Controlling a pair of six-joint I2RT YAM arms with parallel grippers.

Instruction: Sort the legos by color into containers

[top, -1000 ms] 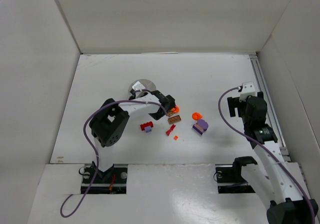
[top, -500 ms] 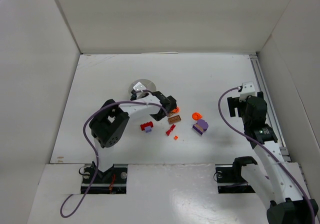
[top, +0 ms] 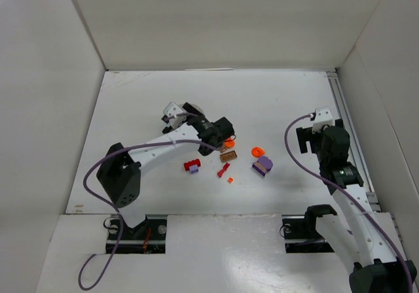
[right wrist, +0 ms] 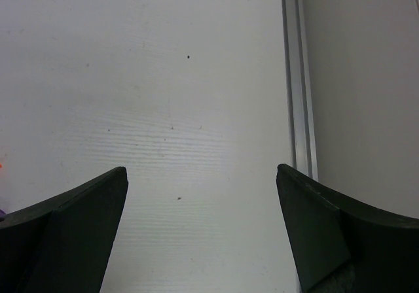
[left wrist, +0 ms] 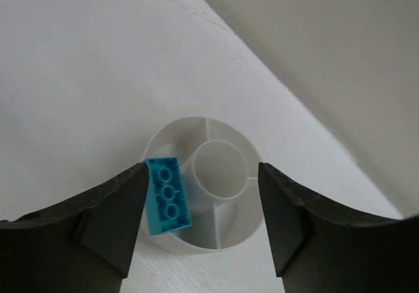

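In the left wrist view my left gripper [left wrist: 201, 170] is open, straight above the round white divided dish [left wrist: 237, 224]. A teal brick [left wrist: 168, 195] sits against the inside of the left finger [left wrist: 98, 221], over the dish's left rim; the right finger is well clear of it. In the top view the left gripper [top: 178, 114] hides the dish. Loose on the table lie a red brick [top: 192, 166], a tan brick [top: 228, 155], an orange piece [top: 258, 152], a purple brick [top: 262, 166] and a small red piece [top: 224, 171]. My right gripper [right wrist: 201, 175] is open and empty.
A metal rail [right wrist: 298, 77] runs along the table's right edge beside the right gripper [top: 323, 118]. White walls enclose the table on three sides. A tiny orange piece [top: 230, 180] lies near the small red one, another orange piece [top: 229, 144] by the left wrist.
My left arm has stretched out, its elbow swinging left, and the gripper has moved back over the dish, which now is hidden in the top view. The right arm has not moved.
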